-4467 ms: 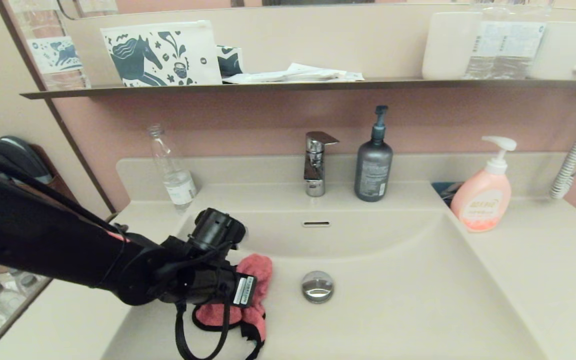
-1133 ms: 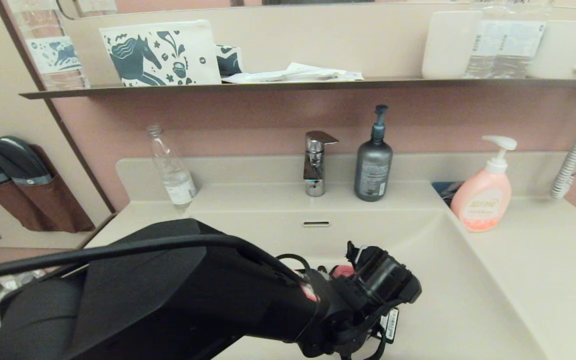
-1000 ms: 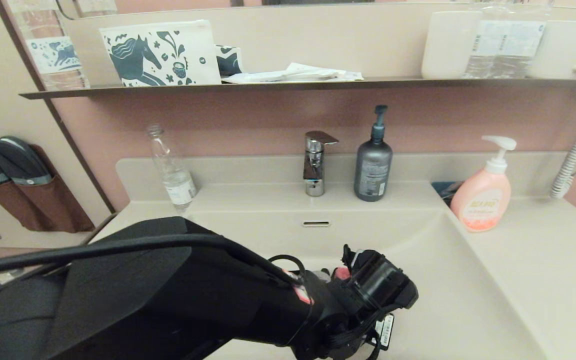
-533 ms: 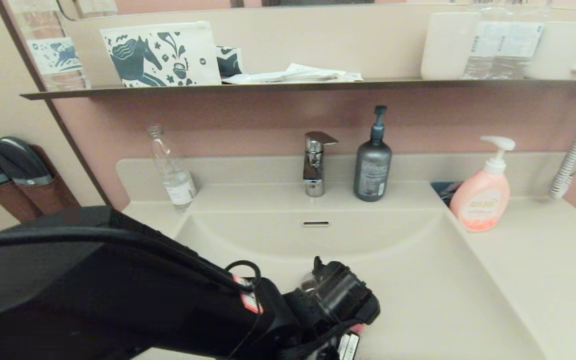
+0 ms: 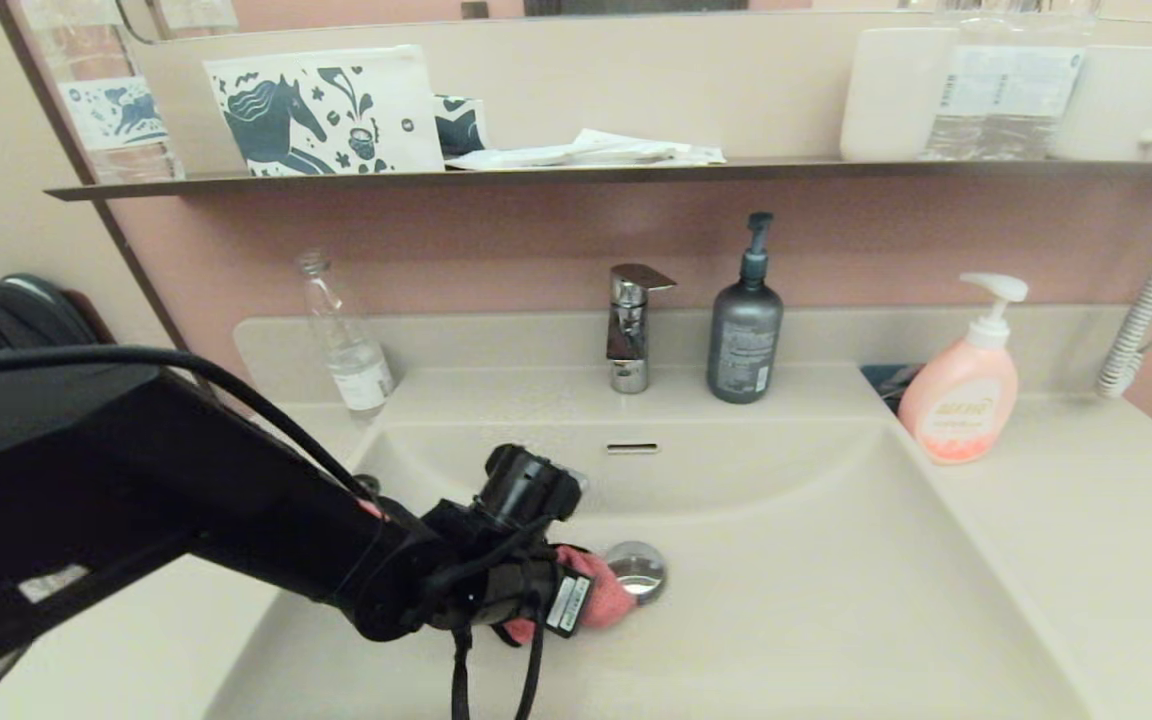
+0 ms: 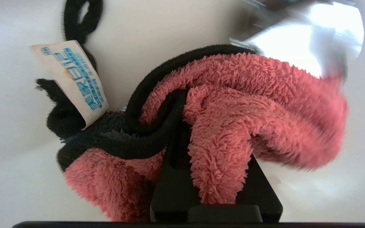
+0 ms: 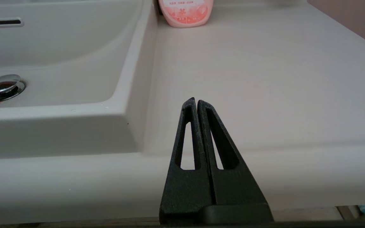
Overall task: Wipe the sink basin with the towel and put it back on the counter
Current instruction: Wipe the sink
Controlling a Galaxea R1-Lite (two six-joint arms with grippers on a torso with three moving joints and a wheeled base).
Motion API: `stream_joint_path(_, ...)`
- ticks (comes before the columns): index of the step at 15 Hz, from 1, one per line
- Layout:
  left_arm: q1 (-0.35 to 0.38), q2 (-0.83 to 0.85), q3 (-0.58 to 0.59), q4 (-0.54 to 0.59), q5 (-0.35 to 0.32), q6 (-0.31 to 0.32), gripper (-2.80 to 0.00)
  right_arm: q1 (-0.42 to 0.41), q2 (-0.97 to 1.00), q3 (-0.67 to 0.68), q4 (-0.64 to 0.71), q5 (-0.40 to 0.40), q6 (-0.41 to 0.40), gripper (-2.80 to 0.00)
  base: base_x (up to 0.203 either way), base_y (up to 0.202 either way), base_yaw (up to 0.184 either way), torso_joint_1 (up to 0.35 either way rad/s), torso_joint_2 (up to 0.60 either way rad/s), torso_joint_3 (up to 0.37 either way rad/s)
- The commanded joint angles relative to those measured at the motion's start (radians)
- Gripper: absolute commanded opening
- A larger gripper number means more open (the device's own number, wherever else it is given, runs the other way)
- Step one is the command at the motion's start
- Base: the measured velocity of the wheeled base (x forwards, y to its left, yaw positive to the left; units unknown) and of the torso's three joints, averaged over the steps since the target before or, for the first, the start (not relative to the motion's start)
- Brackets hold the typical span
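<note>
Your left gripper [image 5: 576,600] has swept back leftward across the sink basin [image 5: 836,600] and now sits just left of the drain plug [image 5: 636,570], pinching the coral towel [image 6: 233,110] bunched against the basin floor; half a second ago the wrist lay right of the plug, hiding it; so wiping continues, with the return to the counter [image 7: 265,79] not yet begun. Your right gripper [image 7: 197,101] is parked at the counter's front edge, right of the plug, fingers pressed together.

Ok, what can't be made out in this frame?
- Head view: the left gripper fingers and most of the towel, hidden behind the wrist.
- Left wrist view: the drain plug, blurred and half covered by towel.
- Right wrist view: the right gripper shows, but its arm is out of frame.
</note>
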Motion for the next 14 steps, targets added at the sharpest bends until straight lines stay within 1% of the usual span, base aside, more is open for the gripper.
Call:
stream_joint_path(1, 0.061, 0.016, 0.008, -0.093, -0.026, 0.038, -2.80, 0.000, 0.001, 0.000, 0.000, 0.000, 0.000, -2.80, 0.000, 0.000, 0.000, 0.000, 0.00, 0.000)
stream_joint_path(3, 0.057, 0.055, 0.004, -0.210, -0.028, 0.042, -2.80, 0.000, 0.001, 0.000, 0.000, 0.000, 0.000, -2.80, 0.000, 0.000, 0.000, 0.000, 0.00, 0.000)
stream_joint_path(5, 0.046, 0.076, -0.014, -0.266, -0.026, 0.039, -2.80, 0.000, 0.001, 0.000, 0.000, 0.000, 0.000, -2.80, 0.000, 0.000, 0.000, 0.000, 0.00, 0.000)
stream_joint_path(7, 0.023, 0.078, -0.037, -0.272, -0.015, 0.020, -2.80, 0.000, 0.001, 0.000, 0.000, 0.000, 0.000, -2.80, 0.000, 0.000, 0.000, 0.000, 0.00, 0.000)
stream_joint_path(10, -0.030, 0.078, -0.094, -0.268, 0.026, -0.054, -2.80, 0.000, 0.001, 0.000, 0.000, 0.000, 0.000, -2.80, 0.000, 0.000, 0.000, 0.000, 0.00, 0.000)
stream_joint_path(13, -0.102, 0.086, -0.141, -0.265, 0.088, -0.125, -2.80, 0.000, 0.001, 0.000, 0.000, 0.000, 0.000, -2.80, 0.000, 0.000, 0.000, 0.000, 0.00, 0.000)
stream_joint_path(14, -0.122, 0.088, -0.154, -0.265, 0.097, -0.134, -2.80, 0.000, 0.001, 0.000, 0.000, 0.000, 0.000, -2.80, 0.000, 0.000, 0.000, 0.000, 0.00, 0.000)
